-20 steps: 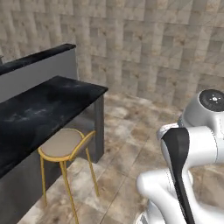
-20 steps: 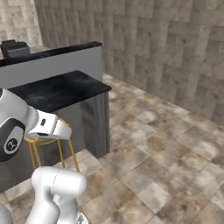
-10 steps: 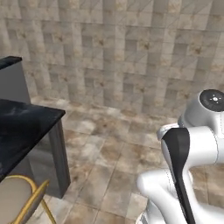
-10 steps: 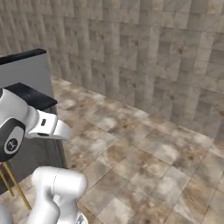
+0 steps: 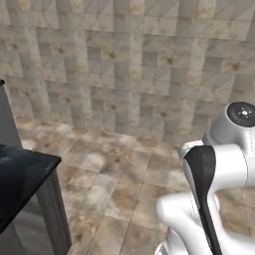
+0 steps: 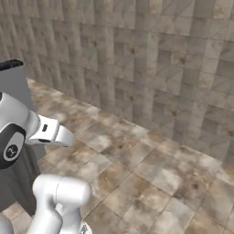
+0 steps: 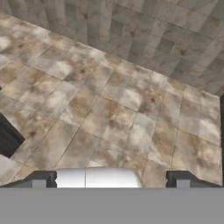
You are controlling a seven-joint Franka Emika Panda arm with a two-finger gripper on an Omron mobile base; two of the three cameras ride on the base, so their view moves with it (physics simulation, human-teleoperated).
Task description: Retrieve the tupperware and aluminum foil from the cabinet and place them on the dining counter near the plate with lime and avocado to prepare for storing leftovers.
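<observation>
Black white-veined marble dining counter (image 5: 22, 174) sits at lower left of left base view, just its corner, over a plain dark grey panel (image 5: 47, 211) that runs down to the floor. Same counter seen in right base view as a dark grey block (image 6: 13, 84) at far left, mostly behind the arm's white forearm. In hand view a small dark corner (image 7: 8, 138) pokes in at left edge, prob. counter end, can't tell for sure.

Rest of scene: beige-brown mottled stone floor tiles (image 6: 151, 173) and a wall of grey-tan square tiles (image 5: 134, 69) straight ahead, meeting floor along a line across mid-frame. Same floor (image 7: 113, 113) and wall (image 7: 144, 26) in hand view, wall across the top.

White Franka arm w/ dark joints: big elbow + dark band (image 5: 204, 194) at lower right of left base view; shoulder and forearm at lower left of right base view, forearm pointing right, over the floor.

Two-finger gripper (image 7: 111, 178): two small dark finger tips (image 7: 41, 178) at bottom of hand view, set wide apart, nothing between them, so claw is spread open and empty. It looks out over bare floor toward the wall, counter corner off to its left.
</observation>
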